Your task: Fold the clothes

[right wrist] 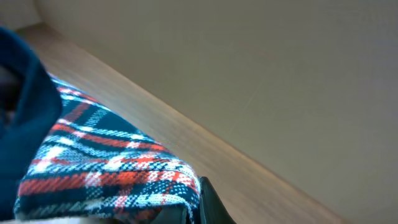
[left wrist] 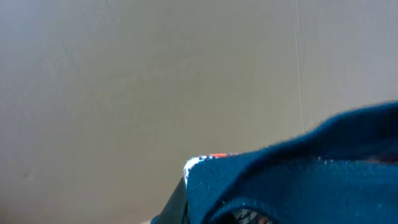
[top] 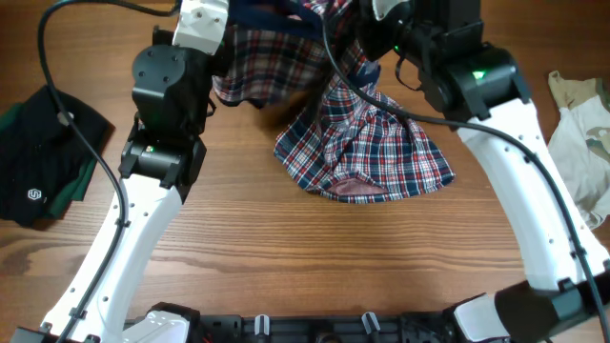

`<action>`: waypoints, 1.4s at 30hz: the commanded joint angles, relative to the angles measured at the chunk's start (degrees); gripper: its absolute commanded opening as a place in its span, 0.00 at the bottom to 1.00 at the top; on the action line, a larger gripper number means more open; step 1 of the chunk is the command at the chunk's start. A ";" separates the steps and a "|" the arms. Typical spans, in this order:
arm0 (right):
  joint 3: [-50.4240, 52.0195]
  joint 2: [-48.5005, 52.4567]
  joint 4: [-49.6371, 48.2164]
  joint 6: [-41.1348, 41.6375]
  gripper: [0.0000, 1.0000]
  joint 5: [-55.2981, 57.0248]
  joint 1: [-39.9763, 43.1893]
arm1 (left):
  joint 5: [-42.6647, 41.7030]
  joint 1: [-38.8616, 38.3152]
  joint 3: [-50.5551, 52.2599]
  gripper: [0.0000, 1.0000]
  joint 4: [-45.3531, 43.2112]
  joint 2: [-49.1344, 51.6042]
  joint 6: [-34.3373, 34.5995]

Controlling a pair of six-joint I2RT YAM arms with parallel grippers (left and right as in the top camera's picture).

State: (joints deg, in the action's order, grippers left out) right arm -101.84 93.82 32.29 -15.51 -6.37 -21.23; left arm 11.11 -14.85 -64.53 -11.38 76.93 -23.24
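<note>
The clothes are one red, navy and white plaid shirt (top: 367, 152). Its top is lifted at the far side of the table, and its lower part lies bunched on the wood. Both arms reach up to that raised edge in the overhead view. In the left wrist view my left gripper (left wrist: 205, 214) is shut on the shirt's navy trim (left wrist: 298, 174), with one dark finger (left wrist: 177, 205) showing beside it. Plaid cloth (right wrist: 106, 168) covers the lower left of the right wrist view, where my right gripper (right wrist: 193, 211) is shut on it. A dark fingertip of my right gripper shows beside the fabric.
A black garment with a small white logo and green edge (top: 43, 157) lies at the table's left side. A white and beige garment (top: 581, 143) lies at the right edge. Bare wooden table (top: 286, 248) stretches in front of the shirt.
</note>
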 commanded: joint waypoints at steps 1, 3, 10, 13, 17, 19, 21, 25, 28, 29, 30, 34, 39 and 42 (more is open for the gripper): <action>-1.73 -2.78 1.25 1.99 0.04 -1.40 0.31 | 0.28 0.46 -1.86 0.04 2.40 -1.20 2.89; -1.70 -2.54 1.73 1.99 0.04 -1.42 0.31 | 0.28 0.44 -2.67 0.04 3.08 -1.29 2.91; -1.66 1.68 1.14 2.05 0.04 -1.44 0.31 | -4.11 0.46 -4.11 0.04 2.86 -0.33 2.84; -1.66 4.68 0.33 2.01 0.04 -1.62 0.31 | -4.02 0.52 -4.11 0.04 2.27 2.08 2.43; -1.64 6.64 -4.42 2.01 0.04 -1.62 0.31 | -4.04 1.92 -4.11 0.04 -3.72 5.99 2.43; -1.66 6.73 -5.88 2.03 0.04 -1.62 0.31 | -4.04 3.19 -4.13 0.04 -4.98 6.99 2.49; -1.66 6.47 -4.09 2.25 0.04 -1.64 0.28 | -4.02 3.23 -4.13 0.04 -1.57 6.23 2.86; -1.66 5.66 4.09 3.85 0.04 -4.70 0.28 | -4.02 1.64 -4.13 0.04 10.93 1.20 10.51; -1.66 5.09 7.48 4.17 0.04 -6.43 0.28 | -4.02 1.46 -4.13 0.04 17.20 -1.22 13.20; -1.66 5.11 7.96 4.94 0.04 -7.06 0.28 | -4.22 1.46 -4.13 0.04 19.93 -1.27 13.44; -1.66 5.11 7.96 5.22 0.04 -7.23 0.28 | -4.22 1.46 -4.13 0.04 20.94 -0.96 13.46; -1.66 5.38 2.62 5.07 0.04 -7.21 0.31 | -4.22 1.51 -4.11 0.04 18.23 4.70 13.40; -1.64 8.46 -6.75 3.39 0.04 -5.07 0.31 | -4.57 3.48 -4.13 0.04 -0.55 15.47 12.70; -1.64 12.68 -14.05 1.95 0.04 -4.15 0.31 | -11.67 6.71 -4.13 0.04 -15.82 22.43 9.70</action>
State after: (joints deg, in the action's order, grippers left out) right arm -102.24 102.26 21.89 -12.08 -11.70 -21.19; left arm 5.45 -10.98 -67.72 -18.52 94.65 -11.40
